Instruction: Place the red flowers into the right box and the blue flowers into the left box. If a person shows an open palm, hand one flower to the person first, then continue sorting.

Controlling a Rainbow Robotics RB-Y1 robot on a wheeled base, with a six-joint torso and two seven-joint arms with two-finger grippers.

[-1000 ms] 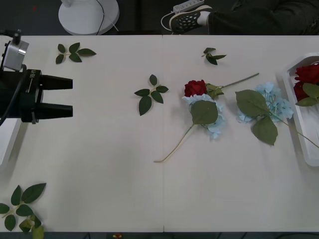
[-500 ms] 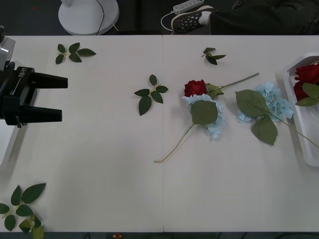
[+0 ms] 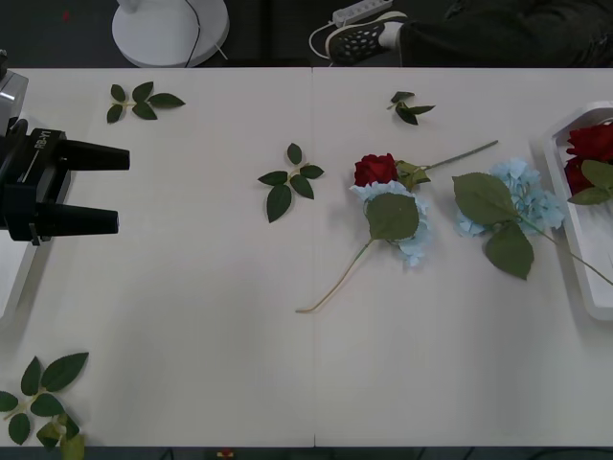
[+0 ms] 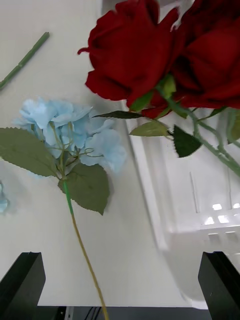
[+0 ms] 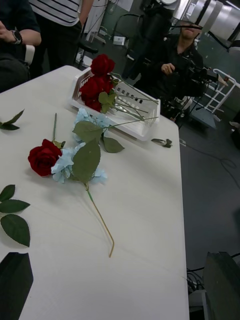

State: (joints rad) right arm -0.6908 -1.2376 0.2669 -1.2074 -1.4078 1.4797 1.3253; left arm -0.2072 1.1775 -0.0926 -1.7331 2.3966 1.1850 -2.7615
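Front view first: our left gripper (image 3: 113,187) sits at the left edge of the frame, its two black fingers spread wide with nothing between them. We judge it is ready to go for a flower. One red rose (image 3: 374,170) lies in the middle of the table, touching a blue flower (image 3: 414,244) and partly on it. A second blue flower (image 3: 525,198) lies to the right, near the right box (image 3: 558,144). That box already holds red roses, so the reds are mostly sorted. The left box (image 3: 11,273) peeks in at the left edge, under the gripper.

Right wrist view next: our right gripper (image 4: 120,287) is open too, its fingers at the two bottom corners. It hangs over the box rim, with roses up top.

Left wrist view last: the loose rose and the blue flowers lie in the middle, the box with roses in it behind them.
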